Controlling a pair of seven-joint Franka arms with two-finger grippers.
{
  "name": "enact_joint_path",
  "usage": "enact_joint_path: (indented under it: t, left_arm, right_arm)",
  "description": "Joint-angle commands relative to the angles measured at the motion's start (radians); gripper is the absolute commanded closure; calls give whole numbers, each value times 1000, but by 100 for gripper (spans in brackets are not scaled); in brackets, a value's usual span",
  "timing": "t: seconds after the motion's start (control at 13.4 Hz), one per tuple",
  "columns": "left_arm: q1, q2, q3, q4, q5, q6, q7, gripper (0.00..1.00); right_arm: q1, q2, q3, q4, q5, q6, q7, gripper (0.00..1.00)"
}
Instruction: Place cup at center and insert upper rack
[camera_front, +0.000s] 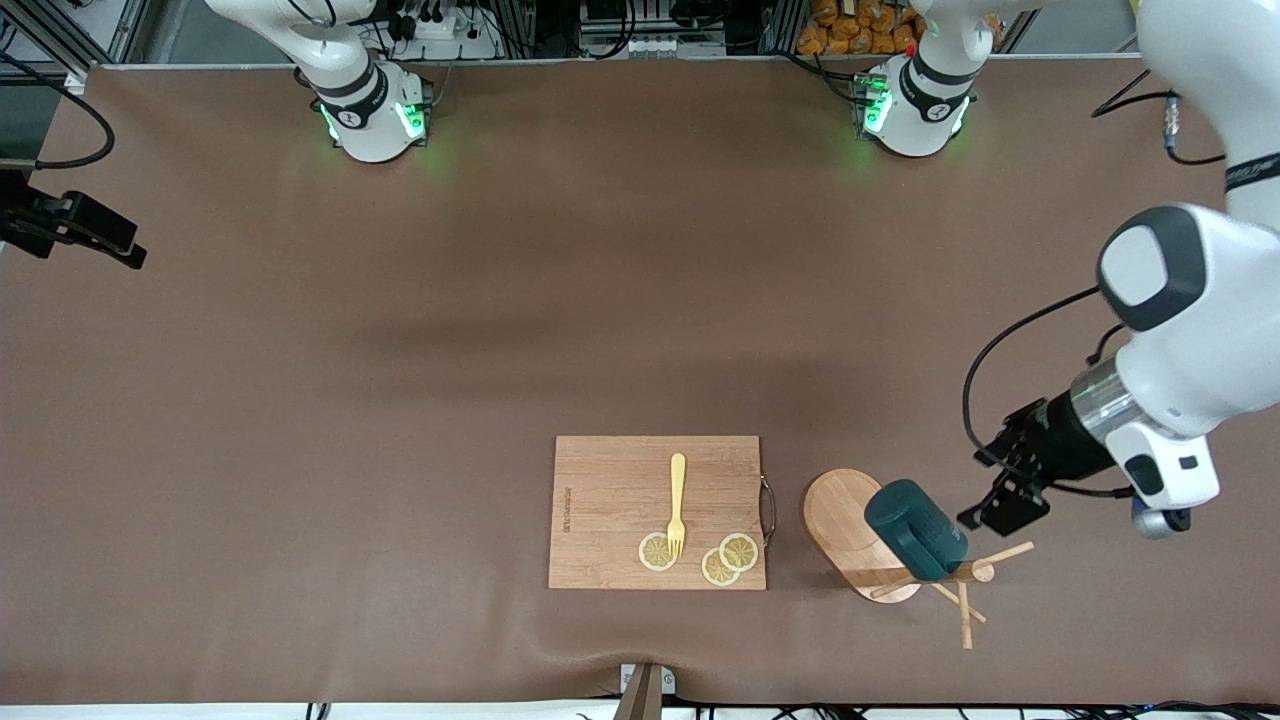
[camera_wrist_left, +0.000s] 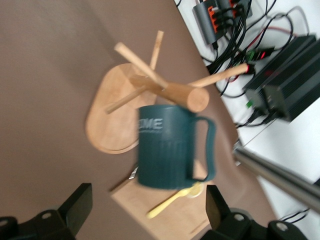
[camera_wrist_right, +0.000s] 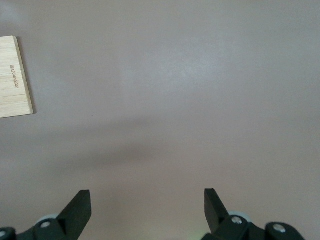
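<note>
The dark teal cup hangs up on the pegs of the light wooden mug tree, whose oval base rests on the table beside the cutting board, toward the left arm's end. In the left wrist view the cup shows in front of the tree's post and base. My left gripper is open and empty, close beside the cup and apart from it. My right gripper is open and empty over bare table; it is at the left edge of the front view.
A rectangular wooden cutting board holds a yellow fork and three lemon slices. Its corner shows in the right wrist view. Cables and black boxes lie off the table's edge near the mug tree.
</note>
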Motion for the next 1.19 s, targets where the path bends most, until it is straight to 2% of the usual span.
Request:
enact_joint_path:
  t: [0.0, 0.15, 0.3, 0.45, 0.6, 0.82, 1.12]
  left_arm:
    - [36, -114, -4, -96, 18, -71, 117, 0]
    - [54, -193, -5, -181, 18, -74, 202, 0]
    - [54, -236, -4, -225, 18, -77, 273, 0]
    - [56, -240, -1, -223, 31, -129, 371, 0]
    - [54, -262, -8, -222, 124, -194, 446, 0]
    - [48, -299, -31, -223, 161, -281, 510, 0]
    - [31, -345, -53, -243, 172, -333, 532, 0]
  right_arm:
    - [2, 6, -1, 20, -15, -14, 15, 0]
    - [1, 6, -1, 20, -15, -14, 15, 0]
    - [-1, 6, -1, 20, -15, -14, 15, 0]
    - [1, 6, -1, 20, -15, -13, 17, 0]
    - [1, 6, -1, 20, -14, -14, 17, 0]
    - [-1, 6, -1, 20, -14, -14, 17, 0]
    - [-1, 6, -1, 20, -14, -14, 17, 0]
